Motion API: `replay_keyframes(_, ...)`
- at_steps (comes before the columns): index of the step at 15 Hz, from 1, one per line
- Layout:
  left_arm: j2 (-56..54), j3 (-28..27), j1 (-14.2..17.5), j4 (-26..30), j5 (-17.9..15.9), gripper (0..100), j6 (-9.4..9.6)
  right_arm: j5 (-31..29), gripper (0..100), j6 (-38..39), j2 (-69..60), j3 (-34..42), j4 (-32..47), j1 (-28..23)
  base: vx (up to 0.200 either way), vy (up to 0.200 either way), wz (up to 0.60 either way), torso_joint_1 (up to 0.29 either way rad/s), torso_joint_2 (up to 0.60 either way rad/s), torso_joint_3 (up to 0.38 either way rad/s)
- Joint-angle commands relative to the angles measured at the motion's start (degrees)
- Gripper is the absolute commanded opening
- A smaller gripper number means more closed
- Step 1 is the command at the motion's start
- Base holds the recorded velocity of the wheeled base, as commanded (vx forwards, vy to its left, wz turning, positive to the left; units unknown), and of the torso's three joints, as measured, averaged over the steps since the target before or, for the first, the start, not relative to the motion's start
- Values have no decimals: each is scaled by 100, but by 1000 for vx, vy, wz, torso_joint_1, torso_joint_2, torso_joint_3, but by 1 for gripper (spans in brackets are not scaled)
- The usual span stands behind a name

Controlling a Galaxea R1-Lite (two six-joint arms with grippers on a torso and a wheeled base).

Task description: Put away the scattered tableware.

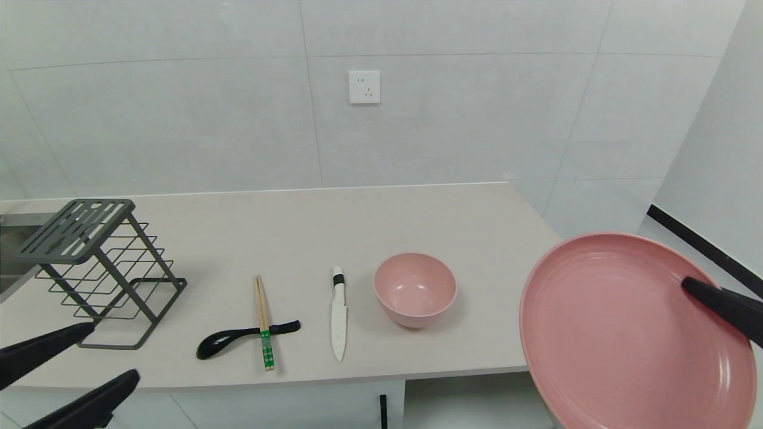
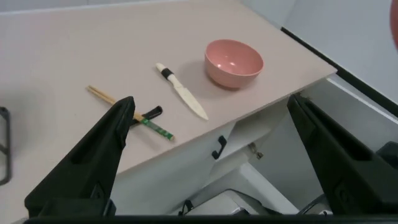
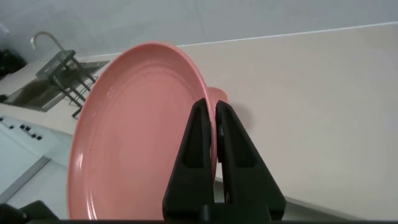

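**Plate held in the air off the bench's right edge.**
The right end effector [image 3: 213, 115] clenches the plate [image 1: 632, 333] by its rim alone. Pink, glossy, shallow and tilted, the plate may pivot or slip and fall past the bench [image 1: 417, 220]. The left end effector [image 1: 113, 351] is released, off the near-left corner by the rack [image 1: 101, 268].

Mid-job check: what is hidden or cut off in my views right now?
Head view: the plate runs past the bottom edge.
Right wrist view: the bowl is almost wholly hidden behind the plate.
Left wrist view: the spoon shows just its handle end; a finger of the left tool covers the rest.
Left wrist view: the rack is cut off by the picture's edge.
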Motion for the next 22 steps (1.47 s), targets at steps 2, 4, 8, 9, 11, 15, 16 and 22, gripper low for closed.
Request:
replay_keyframes(2, 1745, -230, -454, -852, -109, 100, 20, 51, 0, -64, 631, 15, -141, 212, 0, 0, 0, 0, 0, 0)
replay_keyframes(4, 2404, -238, -525, -1256, -100, 100, 29, 51, 0, -29, 614, 50, -132, 177, 0, 0, 0, 0, 0, 0)
replay_keyframes(8, 3459, -353, -560, -1450, 76, 100, 29, 43, 0, -21, 596, 85, -132, 133, 0, 0, 0, 0, 0, 0)
replay_keyframes(9, 3617, -432, -621, -1441, 234, 100, 20, 43, 0, -56, 605, 94, -132, 133, 0, 0, 0, 0, 0, 0)
replay_keyframes(11, 3916, -572, -832, -1485, 436, 100, -6, 43, 0, -64, 623, 121, -132, 133, 0, 0, 0, 0, 0, 0)
replay_keyframes(15, 4276, -669, -1078, -1485, 418, 100, 3, 43, 0, -64, 614, 191, -132, 124, 0, 0, 0, 0, 0, 0)
replay_keyframes(16, 4443, -722, -1096, -1485, 418, 100, 3, 43, 0, -64, 614, 191, -132, 124, 0, 0, 0, 0, 0, 0)
replay_keyframes(22, 5568, -1522, -1474, -1731, 445, 100, -6, 43, 0, -73, 623, 208, -132, 45, 0, 0, 0, 0, 0, 0)
